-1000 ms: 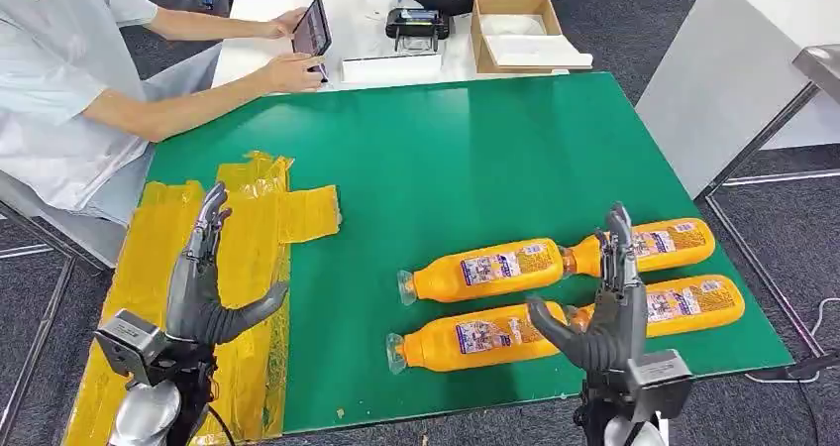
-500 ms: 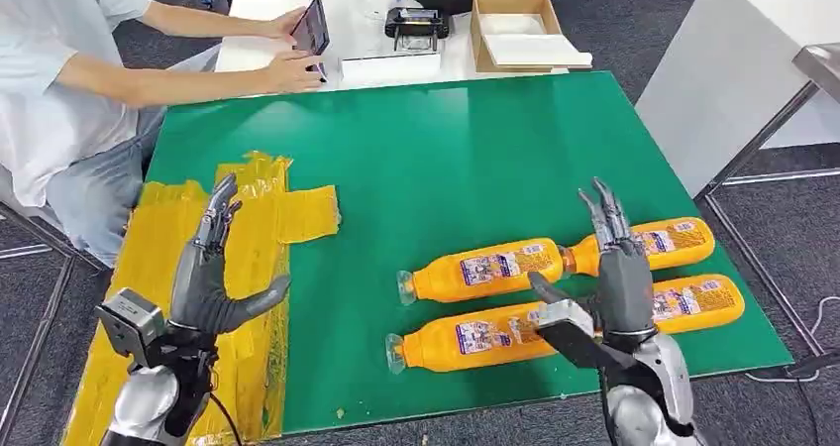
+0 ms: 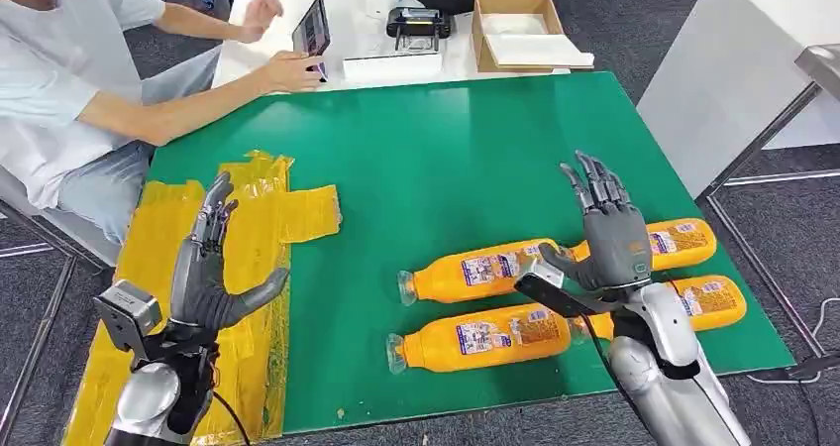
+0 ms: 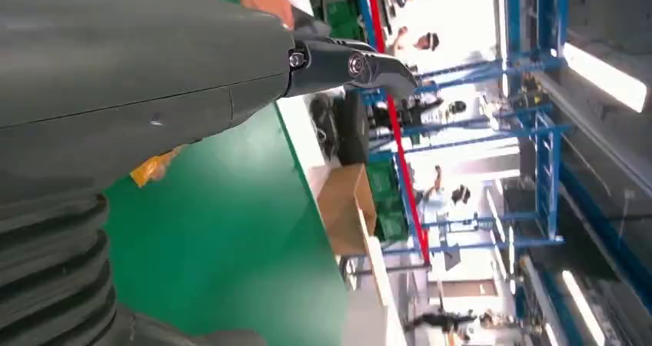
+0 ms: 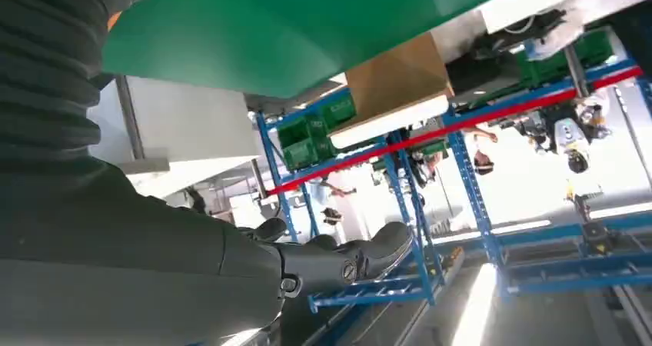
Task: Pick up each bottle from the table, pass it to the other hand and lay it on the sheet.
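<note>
Several orange bottles lie on their sides at the right of the green table (image 3: 446, 159): one at the middle (image 3: 477, 269), one nearer me (image 3: 483, 336), and two further right (image 3: 680, 240) (image 3: 711, 300). My right hand (image 3: 606, 230) hovers open, fingers spread, over the spot where the two farther bottles meet, holding nothing. In the right wrist view a dark finger (image 5: 338, 263) sticks out with nothing in it. My left hand (image 3: 206, 268) is raised open over the yellow sheet (image 3: 253, 213) at the table's left. In the left wrist view its finger (image 4: 346, 60) is bare.
A person sits at the far left, holding a tablet (image 3: 312, 27) over a white table (image 3: 357, 5). On that table stand a cardboard box (image 3: 515, 30) and a black device (image 3: 418, 22). A grey table (image 3: 733, 59) stands to the right.
My right hand has moved forward and down above the bottles. The left hand has barely shifted. The person has lifted one hand off the tablet.
</note>
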`<state>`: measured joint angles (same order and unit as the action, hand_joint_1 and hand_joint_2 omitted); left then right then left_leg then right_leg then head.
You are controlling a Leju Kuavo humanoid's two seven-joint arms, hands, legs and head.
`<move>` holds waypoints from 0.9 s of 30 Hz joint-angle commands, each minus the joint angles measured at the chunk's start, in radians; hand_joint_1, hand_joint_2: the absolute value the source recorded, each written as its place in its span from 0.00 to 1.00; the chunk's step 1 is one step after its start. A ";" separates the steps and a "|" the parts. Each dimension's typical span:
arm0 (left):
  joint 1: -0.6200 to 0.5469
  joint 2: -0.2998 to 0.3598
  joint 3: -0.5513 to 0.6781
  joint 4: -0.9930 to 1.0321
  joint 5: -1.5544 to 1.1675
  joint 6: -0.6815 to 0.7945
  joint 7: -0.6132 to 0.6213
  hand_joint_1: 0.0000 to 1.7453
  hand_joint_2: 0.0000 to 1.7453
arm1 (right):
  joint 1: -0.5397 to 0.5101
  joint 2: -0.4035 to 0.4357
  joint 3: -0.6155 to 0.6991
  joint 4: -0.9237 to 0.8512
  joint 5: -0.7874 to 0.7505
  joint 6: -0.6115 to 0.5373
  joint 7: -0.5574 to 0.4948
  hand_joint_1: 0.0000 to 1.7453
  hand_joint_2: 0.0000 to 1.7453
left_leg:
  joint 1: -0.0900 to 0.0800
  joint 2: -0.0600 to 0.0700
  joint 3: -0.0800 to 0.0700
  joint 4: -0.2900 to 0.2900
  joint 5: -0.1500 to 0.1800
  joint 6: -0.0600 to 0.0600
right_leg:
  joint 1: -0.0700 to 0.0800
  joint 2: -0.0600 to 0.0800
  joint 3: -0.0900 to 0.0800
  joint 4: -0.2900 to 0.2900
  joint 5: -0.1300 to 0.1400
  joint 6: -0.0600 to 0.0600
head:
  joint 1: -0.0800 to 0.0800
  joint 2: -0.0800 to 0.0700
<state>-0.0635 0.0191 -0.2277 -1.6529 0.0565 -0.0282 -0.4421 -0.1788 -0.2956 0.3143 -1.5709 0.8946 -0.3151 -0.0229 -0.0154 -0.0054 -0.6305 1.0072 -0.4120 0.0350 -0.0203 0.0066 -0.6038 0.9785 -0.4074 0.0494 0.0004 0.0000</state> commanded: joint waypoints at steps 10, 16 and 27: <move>-0.044 -0.007 0.001 0.074 -0.007 -0.002 0.005 0.00 1.00 | -0.129 -0.024 0.103 0.211 0.017 0.066 0.025 0.00 1.00 | 0.001 0.001 0.003 0.000 -0.001 -0.002 | 0.001 0.001 0.003 -0.001 0.000 -0.002 | 0.000 0.000; -0.053 -0.006 -0.001 0.079 -0.015 -0.008 0.005 0.00 1.00 | -0.160 -0.043 0.147 0.255 0.037 0.116 0.020 0.00 1.00 | 0.002 0.002 0.004 0.000 -0.002 -0.003 | 0.002 0.001 0.005 -0.001 0.000 -0.003 | 0.000 0.000; -0.058 -0.006 -0.001 0.085 -0.016 -0.017 0.002 0.00 1.00 | -0.189 -0.035 0.168 0.293 0.018 0.136 0.004 0.00 1.00 | 0.001 0.001 0.003 0.000 -0.001 -0.002 | 0.001 0.001 0.003 -0.001 0.000 -0.002 | 0.000 0.000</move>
<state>-0.0833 0.0126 -0.2270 -1.6358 0.0423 -0.0351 -0.4418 -0.2882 -0.3315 0.4173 -1.3913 0.9331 -0.2056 -0.0031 -0.0154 -0.0054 -0.6309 1.0072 -0.4120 0.0350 -0.0203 0.0066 -0.6041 0.9785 -0.4074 0.0494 0.0004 0.0000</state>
